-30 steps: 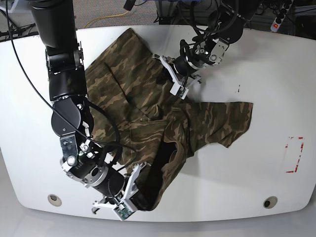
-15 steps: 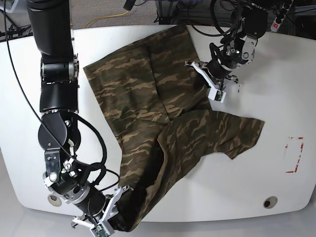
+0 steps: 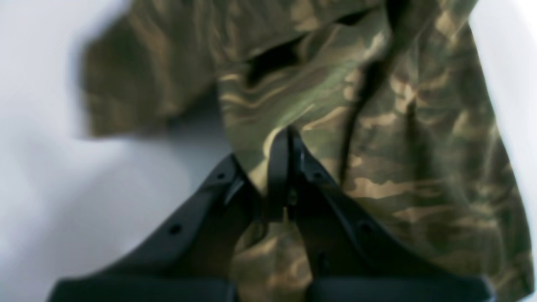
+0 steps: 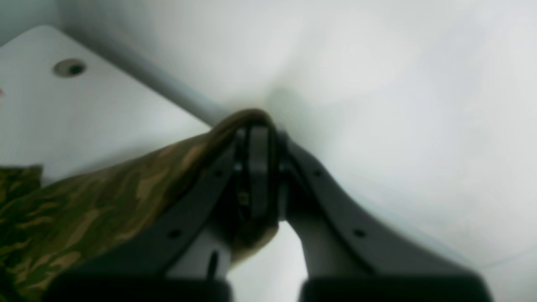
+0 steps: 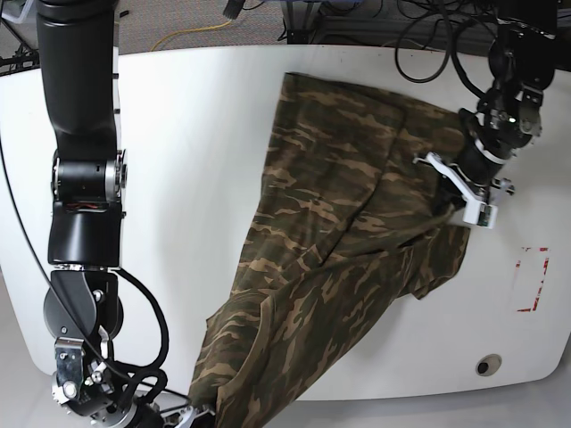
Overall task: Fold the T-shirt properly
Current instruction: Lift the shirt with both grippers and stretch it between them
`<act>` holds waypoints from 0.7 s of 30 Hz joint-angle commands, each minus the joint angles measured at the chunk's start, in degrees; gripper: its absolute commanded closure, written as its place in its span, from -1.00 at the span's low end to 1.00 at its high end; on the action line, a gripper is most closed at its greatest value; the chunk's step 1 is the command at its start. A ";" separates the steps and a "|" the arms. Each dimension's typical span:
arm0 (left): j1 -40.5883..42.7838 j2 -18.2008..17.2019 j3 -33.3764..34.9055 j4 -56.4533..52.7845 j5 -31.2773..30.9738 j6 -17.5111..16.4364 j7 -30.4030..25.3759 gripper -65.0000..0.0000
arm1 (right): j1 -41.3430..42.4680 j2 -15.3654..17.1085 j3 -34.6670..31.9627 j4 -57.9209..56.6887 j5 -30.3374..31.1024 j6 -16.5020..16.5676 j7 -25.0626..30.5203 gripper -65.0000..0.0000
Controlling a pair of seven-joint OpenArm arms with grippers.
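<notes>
The camouflage T-shirt (image 5: 330,232) lies stretched in a long diagonal band across the white table, from the upper right down to the front edge. On the right side of the base view, my left gripper (image 5: 457,189) is shut on the shirt's right edge; the left wrist view shows its tips (image 3: 286,136) pinching the blurred cloth (image 3: 377,126). At the bottom left my right gripper (image 5: 198,415) is shut on the shirt's lower end, at the table's front edge. The right wrist view shows its tips (image 4: 256,128) clamped on a cloth fold (image 4: 105,188) that hangs past the table edge.
The white table (image 5: 178,134) has a round hole (image 5: 487,366) near its front right corner and a red tape mark (image 5: 533,279) at the right. Cables (image 5: 357,18) lie beyond the back edge. The right arm's black column (image 5: 85,178) stands along the left side.
The left gripper has carried its edge of the shirt right and forward. The right gripper has pulled the other end down to the front edge. The bunched shirt is now drawn out long.
</notes>
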 commanded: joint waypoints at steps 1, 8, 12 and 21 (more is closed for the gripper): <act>-0.54 -4.75 -4.20 2.11 -2.64 0.61 -1.23 1.00 | 5.28 0.25 0.45 -0.42 0.66 -0.30 2.34 1.00; -0.46 -14.95 -14.40 4.22 -10.72 0.43 -1.23 1.00 | 13.63 0.60 0.45 -4.99 0.66 -0.30 2.34 1.00; -0.28 -20.13 -20.11 4.49 -14.42 0.43 -1.31 1.00 | 16.04 2.10 0.45 -5.96 0.75 -0.30 2.34 1.00; 0.16 -25.58 -23.72 4.49 -17.32 0.34 -1.31 1.00 | 15.48 5.26 3.53 -4.03 2.33 -0.13 -1.09 1.00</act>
